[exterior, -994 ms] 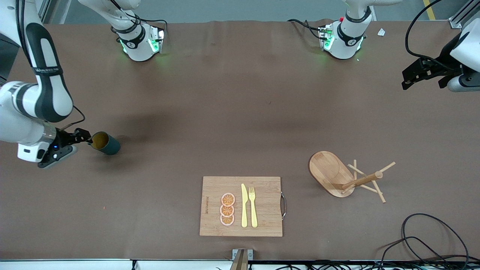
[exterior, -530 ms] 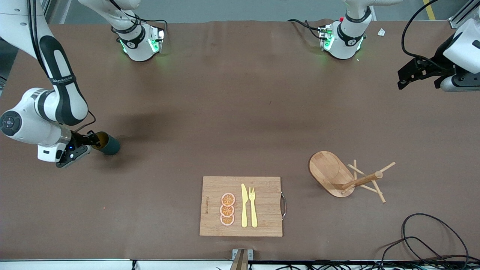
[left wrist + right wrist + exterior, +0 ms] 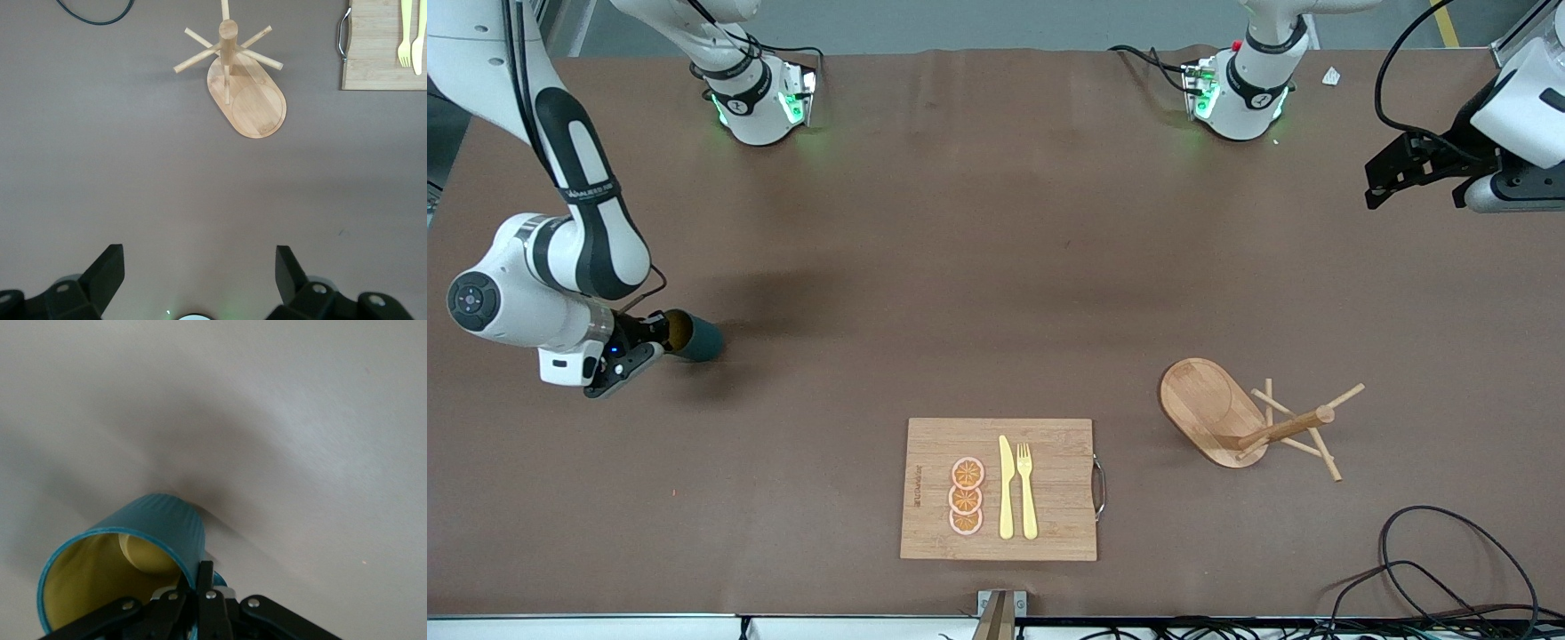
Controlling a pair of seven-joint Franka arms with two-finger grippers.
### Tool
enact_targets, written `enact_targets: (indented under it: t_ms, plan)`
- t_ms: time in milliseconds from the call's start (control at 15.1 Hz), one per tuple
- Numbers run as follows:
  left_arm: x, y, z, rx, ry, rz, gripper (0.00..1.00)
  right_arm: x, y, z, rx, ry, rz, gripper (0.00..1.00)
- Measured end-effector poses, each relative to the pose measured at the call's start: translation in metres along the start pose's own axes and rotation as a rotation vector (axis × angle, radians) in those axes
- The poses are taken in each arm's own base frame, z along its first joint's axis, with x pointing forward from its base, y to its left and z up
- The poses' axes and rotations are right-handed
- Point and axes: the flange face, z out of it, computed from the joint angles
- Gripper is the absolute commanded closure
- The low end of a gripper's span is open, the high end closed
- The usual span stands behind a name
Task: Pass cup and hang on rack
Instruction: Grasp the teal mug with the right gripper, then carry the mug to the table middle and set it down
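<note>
Right tool (image 3: 660,336) just closed on cup (image 3: 691,336); left tool (image 3: 1414,173) waits open.

The cup (image 3: 694,338) is dark teal outside with a golden-brown inside. The rack (image 3: 1232,416) and the cutting board (image 3: 1049,484) are light wood on the brown table (image 3: 978,267). On the board lie orange slices (image 3: 966,496) beside a pale yellow knife (image 3: 1006,489) and fork (image 3: 1027,489).
</note>
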Motion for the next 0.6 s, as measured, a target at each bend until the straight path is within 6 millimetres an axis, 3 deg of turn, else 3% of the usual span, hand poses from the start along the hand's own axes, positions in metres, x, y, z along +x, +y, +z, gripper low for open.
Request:
enact_targets:
  t_ms: [133,265,597]
  plan:
    - [-0.001,-0.001,-0.001,0.0,0.0,-0.002,0.0,0.026,-0.04,-0.023,0.002,-0.009,0.076,1.0]
    - [-0.001,-0.001,-0.001,0.0,0.0,-0.003,0.0,0.062,-0.102,-0.04,-0.006,-0.019,0.189,1.0]
    - [-0.001,-0.001,-0.001,0.0,-0.002,-0.001,0.0,0.153,-0.319,-0.05,-0.054,0.02,0.416,1.0]
